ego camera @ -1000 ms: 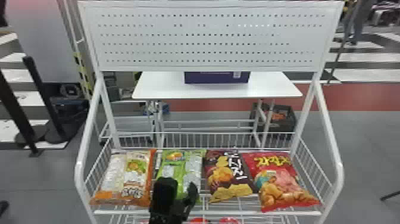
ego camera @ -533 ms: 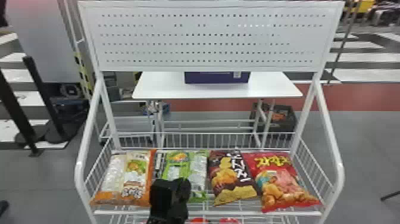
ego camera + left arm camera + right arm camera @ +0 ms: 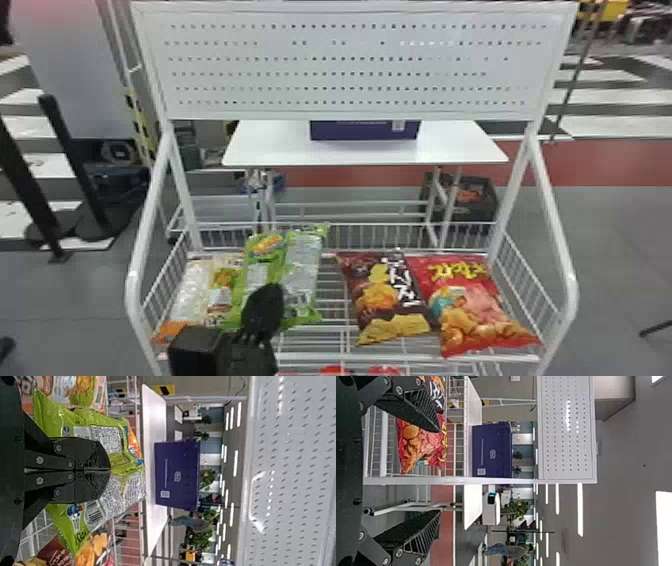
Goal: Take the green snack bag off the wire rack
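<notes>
So the left gripper point(image 3: 262, 302) has the green snack bag point(image 3: 304, 250) pinched tight, up over the wire rack point(image 3: 400, 357) and partly covering the orange-and-white bag point(image 3: 190, 295). Right gripper's point(image 3: 440, 471) empty, fingers wide apart.

L gripper point(image 3: 269, 300) w/ fingers tog., R gripper point(image 3: 438, 471) w/ fingers well apart.

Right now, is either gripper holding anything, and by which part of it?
The left gripper holds the green snack bag, pinched near the middle of its width, where it bunches. The right gripper holds nothing.
</notes>
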`<state>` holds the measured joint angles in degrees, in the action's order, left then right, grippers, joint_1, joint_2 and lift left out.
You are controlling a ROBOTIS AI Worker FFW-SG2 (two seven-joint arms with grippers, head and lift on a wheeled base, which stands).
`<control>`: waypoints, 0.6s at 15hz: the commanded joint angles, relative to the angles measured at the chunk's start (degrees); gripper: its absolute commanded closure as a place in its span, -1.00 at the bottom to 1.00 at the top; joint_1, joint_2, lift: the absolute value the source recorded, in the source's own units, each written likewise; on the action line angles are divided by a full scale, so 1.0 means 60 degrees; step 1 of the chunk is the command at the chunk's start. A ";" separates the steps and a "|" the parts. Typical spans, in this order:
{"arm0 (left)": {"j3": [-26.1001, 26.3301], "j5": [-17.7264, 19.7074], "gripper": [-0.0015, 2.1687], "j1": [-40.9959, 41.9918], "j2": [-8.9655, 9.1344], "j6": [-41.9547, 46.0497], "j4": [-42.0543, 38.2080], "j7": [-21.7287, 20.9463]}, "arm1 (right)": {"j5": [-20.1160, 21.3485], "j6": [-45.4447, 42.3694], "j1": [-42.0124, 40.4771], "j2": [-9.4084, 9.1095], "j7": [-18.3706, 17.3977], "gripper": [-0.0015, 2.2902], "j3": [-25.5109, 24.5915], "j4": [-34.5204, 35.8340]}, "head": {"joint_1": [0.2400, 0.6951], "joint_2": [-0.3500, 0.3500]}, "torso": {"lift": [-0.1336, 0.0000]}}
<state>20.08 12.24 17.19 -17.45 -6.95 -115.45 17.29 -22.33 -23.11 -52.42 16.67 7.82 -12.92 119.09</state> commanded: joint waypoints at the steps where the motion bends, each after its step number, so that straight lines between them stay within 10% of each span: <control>1: -0.0461 0.0085 0.58 0.1398 -0.0740 0.1048 -0.1149 0.0107 | -0.0028 0.0008 0.0064 0.0020 0.0000 -0.85 0.0015 -0.0058 | 0.14 0.00 | 1.00; 9: -0.2365 0.0011 0.57 0.5572 -0.1662 0.4769 -0.2394 -0.0054 | -0.0042 0.0037 0.0137 0.0050 0.0000 -0.85 0.0059 -0.0190 | 0.14 0.00 | 1.00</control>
<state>7.68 12.31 47.29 -27.09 18.48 -129.69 17.05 -22.47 -22.89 -51.51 16.80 7.82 -12.47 118.10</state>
